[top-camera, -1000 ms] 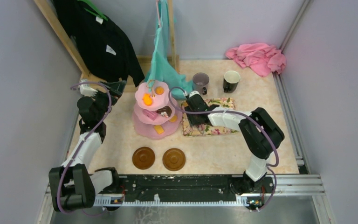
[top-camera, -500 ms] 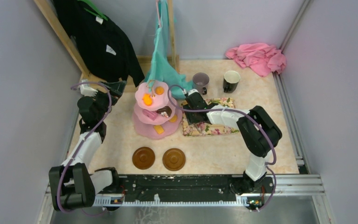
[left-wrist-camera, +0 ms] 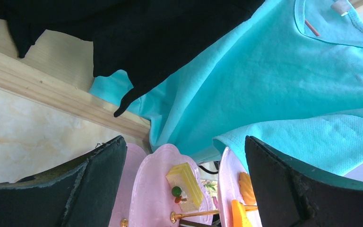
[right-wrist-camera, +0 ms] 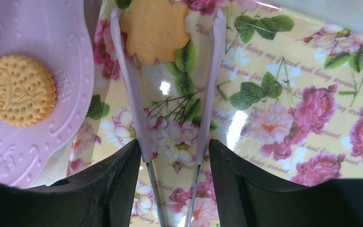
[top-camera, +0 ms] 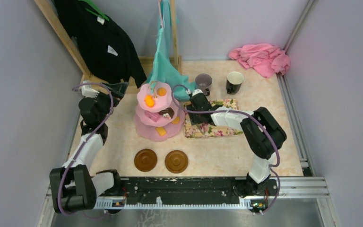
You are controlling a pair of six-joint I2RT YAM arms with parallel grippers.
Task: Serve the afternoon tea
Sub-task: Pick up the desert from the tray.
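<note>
My right gripper pinches pink tongs, pointing straight away across the tray, tips flanking a biscuit (hidden overhead); left gripper gapes wide.

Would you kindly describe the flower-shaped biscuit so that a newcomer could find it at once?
Start at the yellow tray printed with pink flowers, lying beside the pink scalloped stand. On the tray, between the tips of the pale pink tongs, lies a tan biscuit. Unlike the round, embossed biscuit on the stand, it has a lobed flower outline and a plain face.
</note>
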